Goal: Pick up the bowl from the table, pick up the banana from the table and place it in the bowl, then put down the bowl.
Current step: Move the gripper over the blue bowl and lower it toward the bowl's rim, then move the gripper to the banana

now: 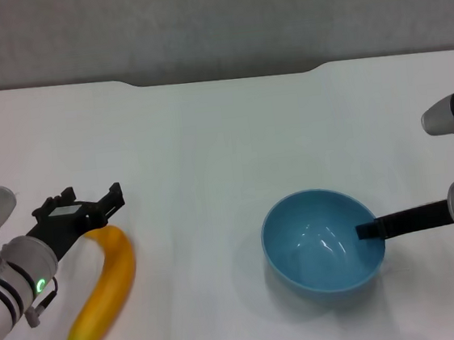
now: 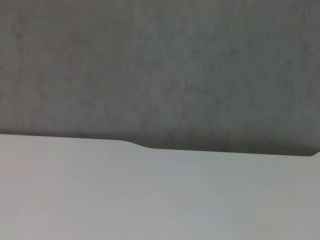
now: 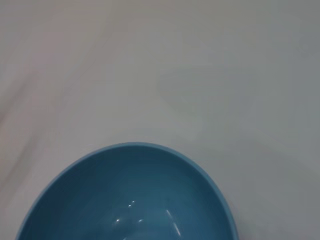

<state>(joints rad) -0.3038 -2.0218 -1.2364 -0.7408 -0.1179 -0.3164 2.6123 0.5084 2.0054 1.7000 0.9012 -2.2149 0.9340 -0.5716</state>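
The light blue bowl [image 1: 322, 241] is at the right of the white table [image 1: 224, 138]. My right gripper [image 1: 370, 230] reaches in from the right and is closing on the bowl's right rim. One black finger shows inside the rim; the other is hidden behind the wall. The bowl's inside fills the lower part of the right wrist view [image 3: 130, 200]. The yellow banana [image 1: 103, 290] lies flat at the left front. My left gripper [image 1: 92, 204] is open at the banana's far end, its fingers spread above the table just past that tip.
The table's far edge has a shallow notch [image 1: 221, 77] with a grey wall behind it. The left wrist view shows only bare tabletop [image 2: 150, 200], the notch and the wall.
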